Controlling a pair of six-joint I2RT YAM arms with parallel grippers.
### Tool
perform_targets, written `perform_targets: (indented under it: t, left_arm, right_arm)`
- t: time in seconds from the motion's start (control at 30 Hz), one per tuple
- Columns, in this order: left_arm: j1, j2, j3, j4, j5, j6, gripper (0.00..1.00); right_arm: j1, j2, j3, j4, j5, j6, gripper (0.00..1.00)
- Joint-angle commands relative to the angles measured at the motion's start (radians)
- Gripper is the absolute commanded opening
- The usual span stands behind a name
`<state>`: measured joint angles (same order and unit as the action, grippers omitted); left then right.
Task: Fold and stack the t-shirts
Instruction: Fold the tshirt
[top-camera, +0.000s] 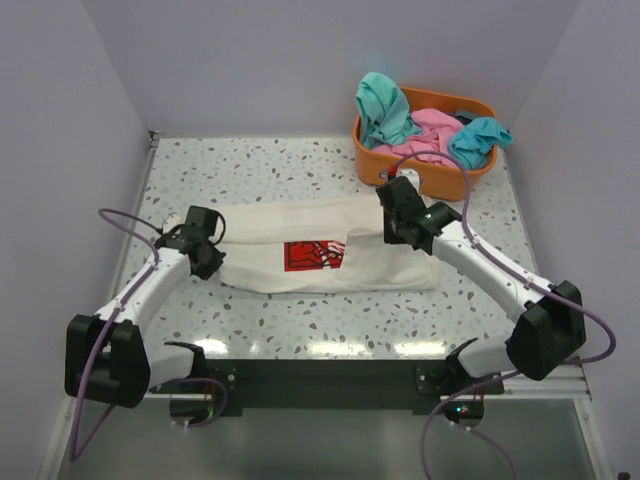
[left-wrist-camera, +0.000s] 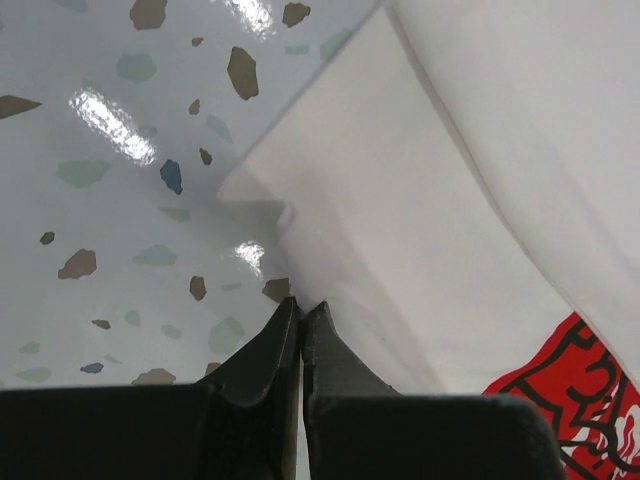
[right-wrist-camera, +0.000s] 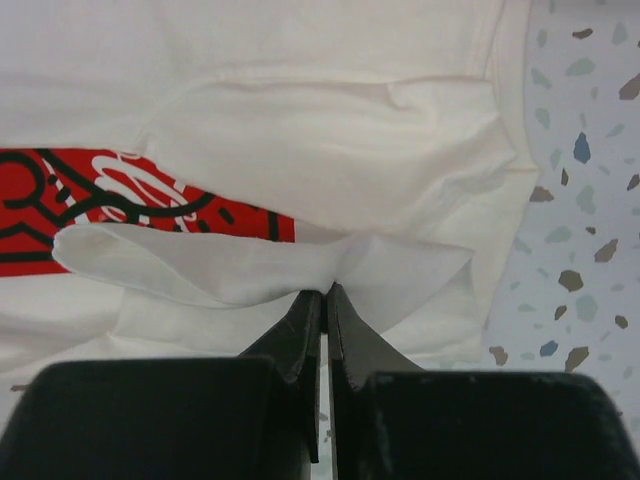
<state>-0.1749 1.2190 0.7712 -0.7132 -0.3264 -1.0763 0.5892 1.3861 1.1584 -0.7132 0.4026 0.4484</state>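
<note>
Cream t-shirt (top-camera: 300, 225) flat mid-table; right gripper (right-wrist-camera: 325, 292) pinches thin fold, left gripper (left-wrist-camera: 300, 305) closed at cloth edge, hold unclear. Risk: cloth slips free on lift, fold skews.

You have a speckled terrazzo worktop (top-camera: 250, 165) in front of you, glossy under the lights. At its far right corner sits an orange plastic basket (top-camera: 366, 152), just inside the edges. Pale lilac walls (top-camera: 250, 60) close in three sides.

Speckled terrazzo table (top-camera: 300, 320), cream-white t-shirt (top-camera: 300, 225) spread mid-table, orange basket (top-camera: 366, 158) at far right corner
</note>
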Motion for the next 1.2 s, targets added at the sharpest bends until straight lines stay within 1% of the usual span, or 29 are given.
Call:
perform_targets:
  t: [0.0,0.2,0.43,0.63,0.67,0.7,0.9,0.97,1.0,1.03,1.07,1.1,1.13,1.17]
  left_arm:
    - [0.038,0.030,0.059,0.075,-0.005,0.032,0.00]
    - [0.078,0.128,0.132,0.115,0.018,0.082,0.00]
    - [0.104,0.191,0.188,0.150,0.000,0.110,0.00]
    - [0.115,0.290,0.237,0.147,-0.007,0.134,0.00]
    - [0.117,0.301,0.240,0.152,-0.007,0.138,0.01]
    - [0.123,0.312,0.241,0.156,0.000,0.139,0.08]
    - [0.143,0.390,0.276,0.208,0.007,0.144,0.10]
    - [0.152,0.430,0.324,0.209,0.029,0.171,0.16]
    - [0.163,0.447,0.342,0.187,0.049,0.174,0.31]
    - [0.164,0.467,0.353,0.166,0.050,0.182,0.34]
    - [0.164,0.467,0.353,0.167,0.052,0.190,0.40]
    - [0.166,0.465,0.350,0.166,0.059,0.190,0.60]
    - [0.167,0.449,0.346,0.169,0.061,0.190,0.73]
    - [0.167,0.435,0.330,0.172,0.061,0.187,0.83]
  right_arm:
    - [-0.048,0.045,0.089,0.083,0.018,-0.086,0.00]
    - [-0.098,0.137,0.179,0.110,0.015,-0.157,0.00]
    - [-0.149,0.212,0.224,0.119,0.001,-0.172,0.00]
    - [-0.180,0.284,0.267,0.147,-0.015,-0.203,0.00]
    - [-0.186,0.294,0.274,0.153,-0.024,-0.209,0.00]
    - [-0.187,0.306,0.291,0.153,-0.027,-0.221,0.00]
    - [-0.204,0.448,0.380,0.170,-0.004,-0.237,0.00]
    - [-0.206,0.502,0.418,0.182,0.019,-0.234,0.00]
    - [-0.209,0.516,0.437,0.160,0.027,-0.228,0.00]
    - [-0.209,0.528,0.448,0.159,0.031,-0.221,0.01]
    - [-0.209,0.536,0.451,0.167,0.027,-0.221,0.05]
    - [-0.209,0.538,0.457,0.167,0.025,-0.220,0.22]
    - [-0.209,0.538,0.460,0.161,0.028,-0.214,0.33]
    - [-0.209,0.538,0.465,0.152,0.021,-0.212,0.40]
